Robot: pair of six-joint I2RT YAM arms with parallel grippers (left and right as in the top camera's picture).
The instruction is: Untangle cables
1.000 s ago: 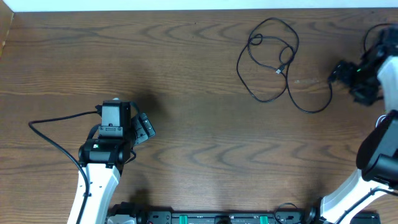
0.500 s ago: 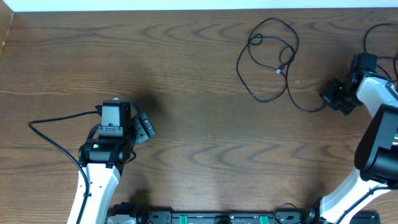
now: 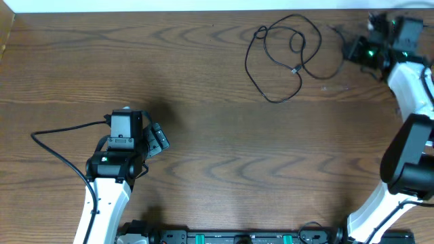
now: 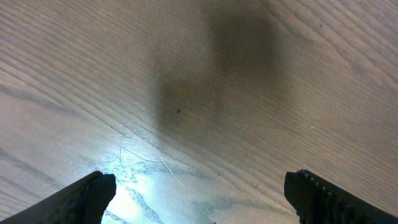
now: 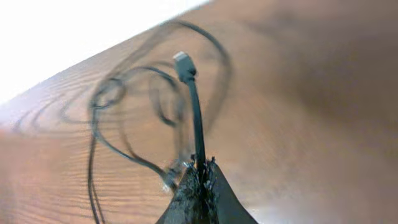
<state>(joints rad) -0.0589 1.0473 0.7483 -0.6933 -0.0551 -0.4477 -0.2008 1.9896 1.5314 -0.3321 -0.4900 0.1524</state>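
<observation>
A thin black cable point(image 3: 272, 101) lies in loose overlapping loops at the far middle-right of the wooden table, with a small plug point(image 3: 296, 70) inside the loops. My right gripper point(image 3: 350, 49) is at the far right corner, just right of the loops. In the right wrist view the right gripper point(image 5: 201, 171) is shut on the black cable point(image 5: 196, 118). A short stretch rises from the jaws to a plug end point(image 5: 183, 64), and the blurred loops lie beyond. My left gripper point(image 3: 157, 139) hovers low over bare wood at the near left. In the left wrist view it point(image 4: 199, 183) is open with nothing between its fingers.
The table's far edge point(image 3: 203, 11) runs close behind the cable loops. A thicker black wire point(image 3: 61, 135) fixed to the left arm curves over the table at the left. The right arm point(image 3: 410, 88) reaches along the right edge.
My right gripper has shut on the black cable and swung from the right edge to the far right corner. The loops have been dragged left and toward the far edge. The left arm has not moved.
</observation>
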